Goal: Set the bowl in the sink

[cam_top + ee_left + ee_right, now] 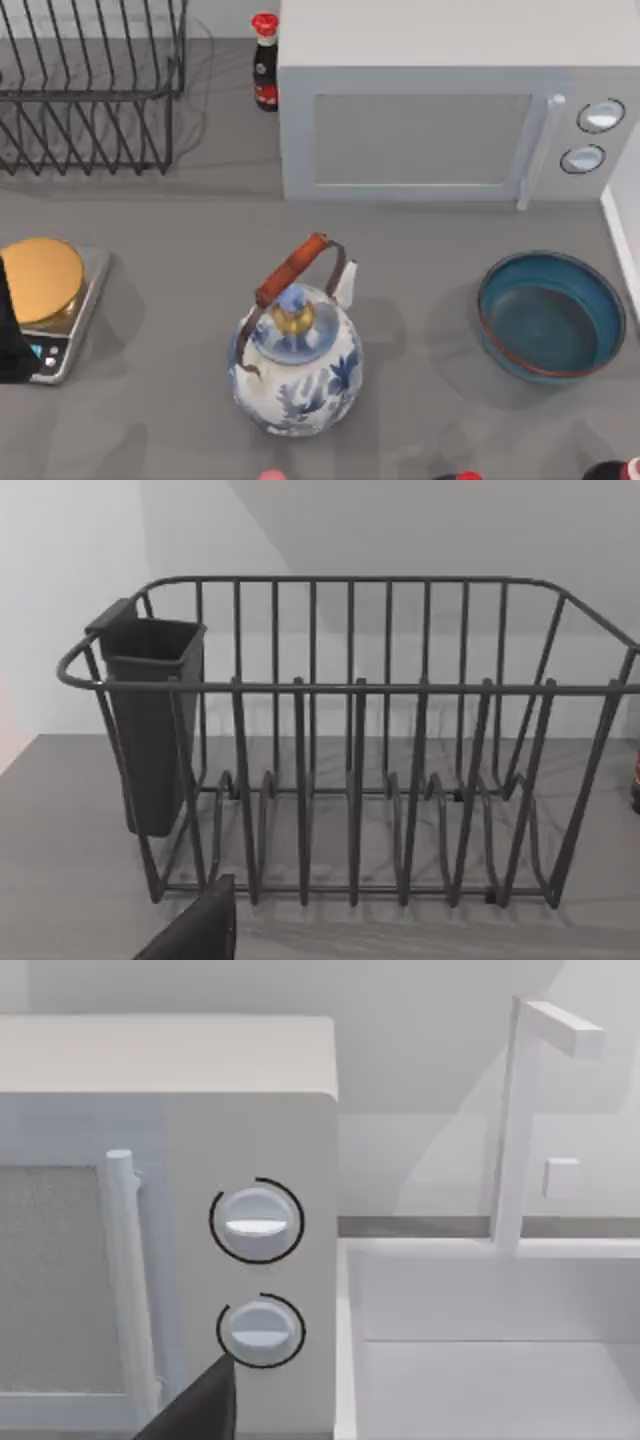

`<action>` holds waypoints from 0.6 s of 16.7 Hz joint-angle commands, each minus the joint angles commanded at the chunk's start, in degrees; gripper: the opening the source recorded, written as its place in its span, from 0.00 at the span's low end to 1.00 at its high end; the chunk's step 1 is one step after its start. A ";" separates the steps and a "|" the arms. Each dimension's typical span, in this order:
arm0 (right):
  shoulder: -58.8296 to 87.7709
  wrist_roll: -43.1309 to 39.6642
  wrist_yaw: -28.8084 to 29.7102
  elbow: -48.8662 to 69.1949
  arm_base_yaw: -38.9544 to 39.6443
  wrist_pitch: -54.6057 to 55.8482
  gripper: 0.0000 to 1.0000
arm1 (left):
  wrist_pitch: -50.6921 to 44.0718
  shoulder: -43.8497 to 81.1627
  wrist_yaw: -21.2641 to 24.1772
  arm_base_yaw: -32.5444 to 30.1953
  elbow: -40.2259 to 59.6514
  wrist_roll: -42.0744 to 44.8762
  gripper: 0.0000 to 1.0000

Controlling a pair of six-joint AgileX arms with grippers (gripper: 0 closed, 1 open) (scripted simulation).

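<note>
The bowl (551,315) sat alone on open table (420,240) at the right, with bare surface on its left toward the kettle (297,360), which stood well apart. Behind it the microwave (450,120) walled off the back. The sink (490,1360) lay just beside the microwave's right flank, its white rim (622,235) close to the bowl, its basin open; only the faucet (515,1120) rose at its back edge.

I see a glossy glazed bowl (551,316) and a shiny porcelain kettle (296,366) on my matt grey table (420,230). The dish rack (380,740) looks like dark coated wire, and the microwave (440,130) has a smooth satin casing.
</note>
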 joint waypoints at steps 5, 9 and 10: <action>3.66 0.54 -0.12 3.64 0.62 -3.30 1.00 | 0.00 0.00 0.00 0.00 0.00 0.00 1.00; 17.03 2.24 -0.16 15.77 2.20 -13.72 1.00 | 0.00 0.00 0.00 0.00 0.00 0.00 1.00; 21.87 2.77 -0.13 19.62 2.68 -17.11 1.00 | 0.00 0.00 0.00 0.00 0.00 0.00 1.00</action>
